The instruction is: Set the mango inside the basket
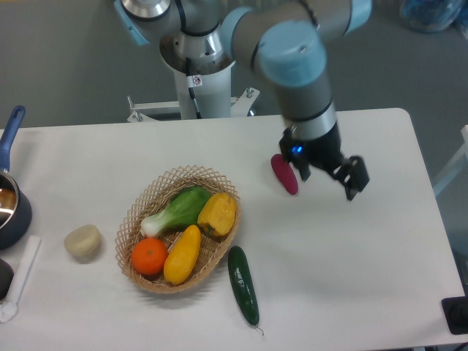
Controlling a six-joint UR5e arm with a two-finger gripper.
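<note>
Pot (pixel 10 208): a dark blue pot with a blue handle is sitting at the far left edge of the table (pixel 351 278), at about 9 o'clock from the basket, partly cut off by the frame.
Pale lump (pixel 82 240): a rounded cream-coloured piece is lying near the basket, just off its 9 o'clock side, not touching it.
Basket (pixel 150 197): the woven tan basket is resting left of the table's middle, holding four things.
Orange (pixel 150 256): it is lying in the basket at about 7 o'clock, touching the mango.
Mango (pixel 182 254): the long yellow fruit is lying inside the basket at about 6 o'clock, tilted, between the orange and the basket's right wall.
Green vegetable (pixel 178 210): a leafy green stalk with a white end is lying across the basket's middle.
Pepper (pixel 216 213): the ridged yellow-orange piece is sitting at the basket's 3 o'clock side, above the mango.
Cucumber (pixel 243 284): a dark green cucumber is lying on the table just outside the basket, at about 4 o'clock.
Purple vegetable (pixel 283 175): it is lying at about 2 o'clock from the basket, well apart from it.
Gripper (pixel 330 177): it is hovering just right of the purple vegetable, its fingers (pixel 354 180) spread apart and holding nothing.
</note>
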